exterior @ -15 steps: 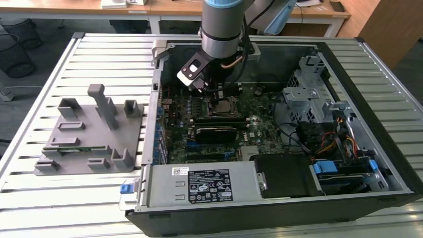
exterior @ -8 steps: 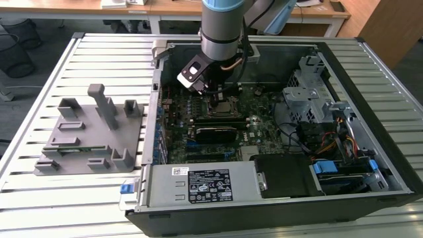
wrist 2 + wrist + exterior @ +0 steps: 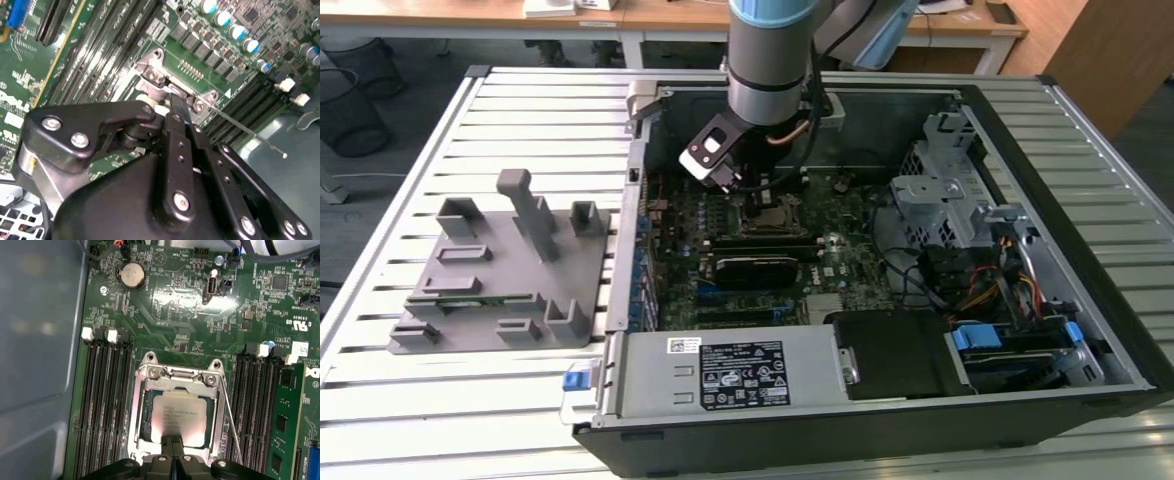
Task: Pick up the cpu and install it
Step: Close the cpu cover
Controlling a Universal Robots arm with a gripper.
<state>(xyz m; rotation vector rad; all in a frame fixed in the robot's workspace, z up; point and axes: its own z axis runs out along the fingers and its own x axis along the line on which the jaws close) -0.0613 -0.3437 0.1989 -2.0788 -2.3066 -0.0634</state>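
cpu (image 3: 177, 416) flat in the socket (image 3: 176, 412), directly beneath the clenched, empty tool (image 3: 173, 446)

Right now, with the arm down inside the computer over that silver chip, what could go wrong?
The chip lies within the socket's metal frame, with the fingers at its near edge. If it sits slightly crooked, pressing could harm the socket beneath. The thin latch wire stands loose beside the frame, so the arm might snag it. Memory slots run close on both sides, leaving little room for a sideways slip.
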